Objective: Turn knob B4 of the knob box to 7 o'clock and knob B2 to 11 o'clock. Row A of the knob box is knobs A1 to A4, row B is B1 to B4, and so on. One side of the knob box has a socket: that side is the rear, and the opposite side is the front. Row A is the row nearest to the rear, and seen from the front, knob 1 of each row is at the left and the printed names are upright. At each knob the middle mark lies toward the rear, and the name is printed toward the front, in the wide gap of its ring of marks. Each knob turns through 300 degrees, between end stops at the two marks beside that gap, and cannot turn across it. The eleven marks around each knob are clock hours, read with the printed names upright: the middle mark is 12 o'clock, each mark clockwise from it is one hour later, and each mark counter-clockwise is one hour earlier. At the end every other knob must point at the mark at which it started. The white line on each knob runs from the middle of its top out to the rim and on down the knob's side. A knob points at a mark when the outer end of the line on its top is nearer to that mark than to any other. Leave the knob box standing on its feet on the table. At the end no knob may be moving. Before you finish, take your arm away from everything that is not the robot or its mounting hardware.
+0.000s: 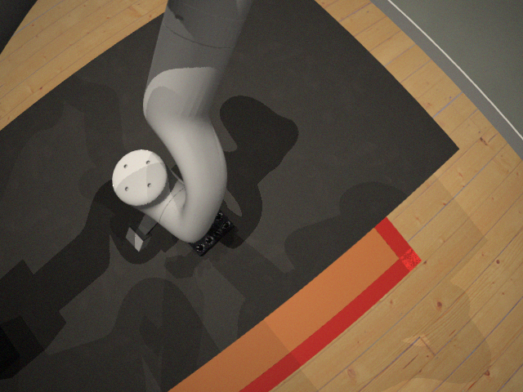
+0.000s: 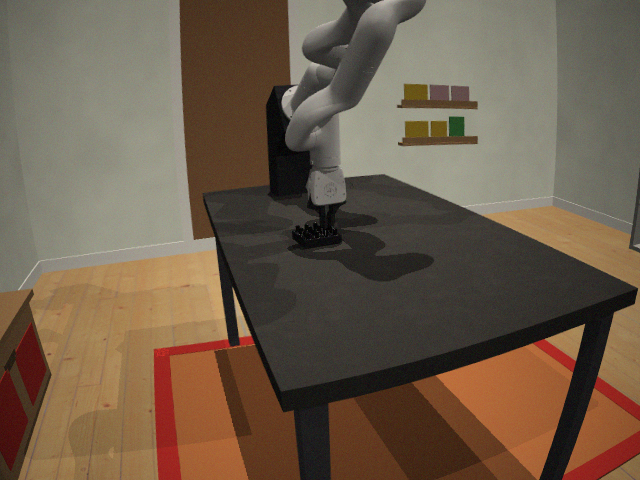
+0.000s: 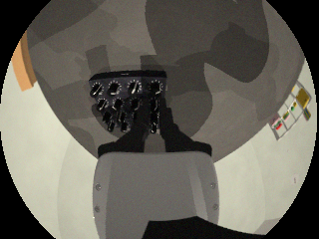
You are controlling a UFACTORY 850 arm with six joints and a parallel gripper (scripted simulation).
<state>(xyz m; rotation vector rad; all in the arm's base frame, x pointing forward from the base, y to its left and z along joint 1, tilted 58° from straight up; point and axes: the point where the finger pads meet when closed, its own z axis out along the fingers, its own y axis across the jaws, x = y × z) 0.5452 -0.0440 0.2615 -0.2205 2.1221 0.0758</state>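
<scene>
The black knob box [image 1: 214, 235] [image 2: 314, 237] [image 3: 119, 99] stands on its feet on the dark table [image 1: 337, 126] [image 2: 413, 310]. My gripper [image 2: 327, 225] [image 3: 155, 106] points straight down onto the box, with its fingertips on either side of one knob near the box's right end as the exterior camera sees it. The fingers stand narrow and slightly parted around that knob. I cannot tell which knob it is, and the white lines are too small to read. In the top view the arm hides the gripper and most of the box.
A tall black block [image 2: 282, 155] stands at the table's back edge behind the arm. The box sits well inside the table, far from the edges. Shelves with coloured blocks [image 2: 436, 116] hang on the far wall.
</scene>
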